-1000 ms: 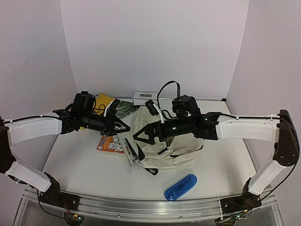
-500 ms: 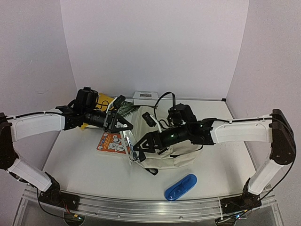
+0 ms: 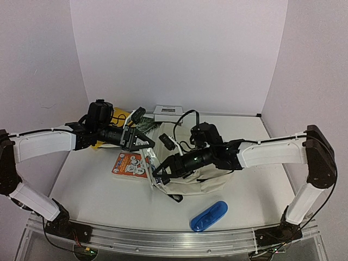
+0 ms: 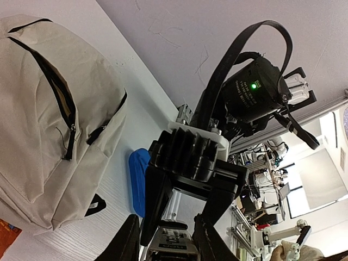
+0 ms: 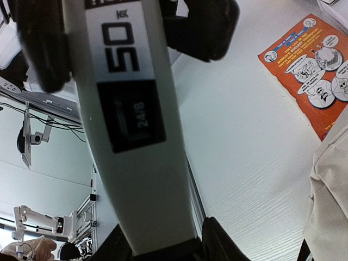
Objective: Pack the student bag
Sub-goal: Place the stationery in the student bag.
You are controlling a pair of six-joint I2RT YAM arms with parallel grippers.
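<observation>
The student bag [image 3: 204, 175] lies flat at mid-table, cream with black zippers; it also shows in the left wrist view [image 4: 49, 109] and at the edge of the right wrist view [image 5: 333, 201]. A long white stapler [image 3: 150, 165] printed "50" hangs in the air just left of the bag, held at one end. My left gripper [image 3: 145, 143] is shut on its far end [image 4: 174, 249]. From the bag's side my right gripper [image 3: 158, 172] is closing on the near end.
An orange comic book [image 3: 127, 164] lies on the table under the stapler, also seen in the right wrist view [image 5: 310, 70]. A blue case [image 3: 209, 216] sits near the front edge. A yellow item [image 3: 118, 116], a leaf-print book [image 3: 144, 125] and a small white box [image 3: 168, 111] stand at the back.
My right arm has swung left and down off the bag to the white stapler, and its jaws are closing on it. The left gripper has kept its hold and shifted slightly right.
</observation>
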